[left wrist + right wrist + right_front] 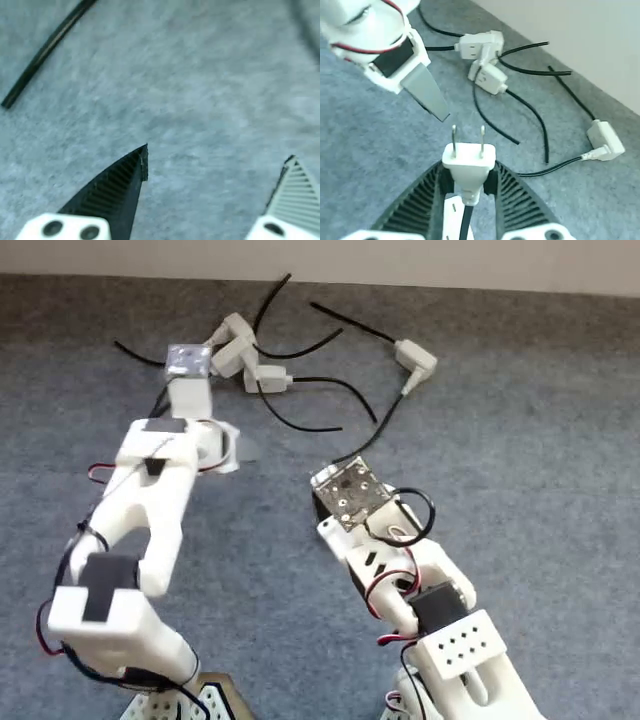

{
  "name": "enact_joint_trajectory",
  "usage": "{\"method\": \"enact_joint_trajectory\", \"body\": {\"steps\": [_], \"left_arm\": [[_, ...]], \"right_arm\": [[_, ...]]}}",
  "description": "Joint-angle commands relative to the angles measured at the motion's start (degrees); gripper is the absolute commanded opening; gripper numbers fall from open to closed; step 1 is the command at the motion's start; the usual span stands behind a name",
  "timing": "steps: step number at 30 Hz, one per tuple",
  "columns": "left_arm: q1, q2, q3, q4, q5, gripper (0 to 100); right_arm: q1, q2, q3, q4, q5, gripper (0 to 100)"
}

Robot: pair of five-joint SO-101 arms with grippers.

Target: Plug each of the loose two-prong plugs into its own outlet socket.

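Right fingers (517, 200) clamp the plug (468, 159), prongs pointing outward; left fingers (117, 187) spread wide, hovering above carpet (200, 75).

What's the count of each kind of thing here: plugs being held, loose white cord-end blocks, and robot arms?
Two-prong plug, held: 1
Loose white cord-end blocks: 4
Robot arms: 2
Total: 7

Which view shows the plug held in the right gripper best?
Right wrist view: the plug sits in the right gripper, both prongs clear. High view: the wrist hides it; left wrist view faces carpet.
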Motion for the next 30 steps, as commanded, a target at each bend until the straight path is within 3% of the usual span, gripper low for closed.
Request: {"method": "enact_joint_trajectory", "body": {"steps": [1, 9, 13, 18, 25, 30], "left_arm": [[7.43, -10.51, 6.37, -11.16, 0.18, 40], [12.88, -23.43, 19.38, -29.89, 0.53, 40], [12.35, -27.12, 21.14, -35.08, 7.82, 40], [14.55, -32.92, 22.55, -36.04, 13.27, 40], [21.67, -47.25, 32.92, -35.96, 13.36, 40], [22.55, -56.4, 39.34, -35.96, 13.36, 40]], "right_arm": [[3.12, -1.45, 2.07, -6.81, 0.97, 0.7], [3.3, -1.45, 11.65, -20.7, 0.97, 0.7], [3.3, -1.45, 12.88, -21.76, 0.97, 0.7], [3.21, -1.45, 12.97, -21.85, -0.35, 0.7], [3.21, -1.45, 12.97, -21.85, -2.81, 0.7], [3.21, -1.45, 12.97, -21.85, -2.99, 0.7]]}}
